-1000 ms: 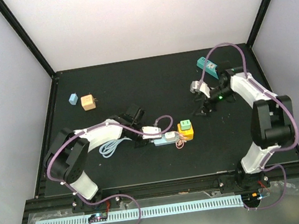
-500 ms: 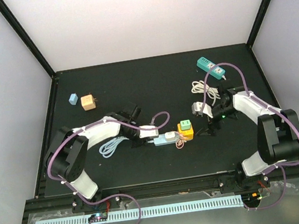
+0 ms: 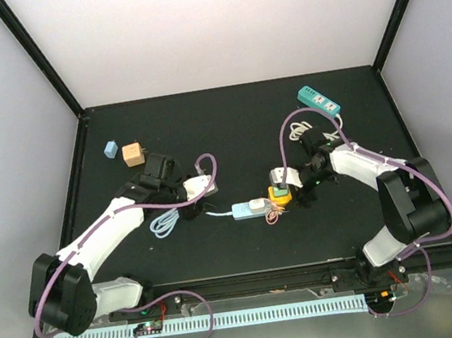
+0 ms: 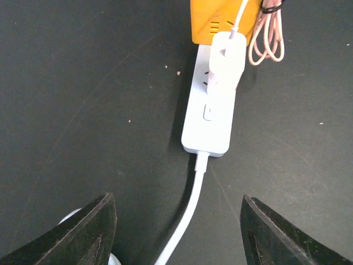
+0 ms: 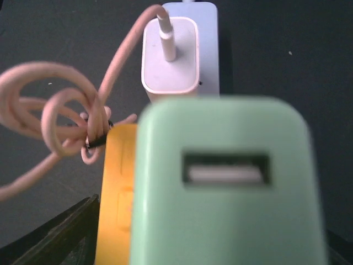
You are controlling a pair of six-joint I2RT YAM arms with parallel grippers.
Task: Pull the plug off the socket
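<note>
The left end effector [image 4: 176, 221] hovers open over the desk [image 3: 228, 126], its two dark fingers [image 4: 88, 232] spread wide with nothing between them but the white lead [image 4: 190, 204] of a white power strip [image 4: 212, 118]. It sits to the left of that strip and apart from it. A white charger [image 4: 226, 66] is plugged into the strip's right end, and a coiled pink cable [image 4: 267, 33] runs from the charger and lies just beside it.

The green plug [image 5: 226, 187] sits seated in the yellow socket block [image 4: 218, 22], which butts against the right end of the white strip near the middle of the desk. A USB port shows in the plug's upper face.

The right end effector [image 3: 294, 184] is down at this block, reaching in from the right. In the right wrist view its fingers [image 5: 60, 237] stand wide apart on either side of the green plug, one at the lower left beside the yellow block and one only just showing at the right edge. They look open. Whether either finger touches the plug or the block cannot be told.

Further off, a teal power strip [image 3: 318, 99] lies far right with a white cable coil [image 3: 297, 133] near it. A blue cube [image 3: 110, 149] and an orange cube [image 3: 132, 153] sit side by side far left. A pale blue cable coil [image 3: 164, 223] lies beside the left arm.
</note>
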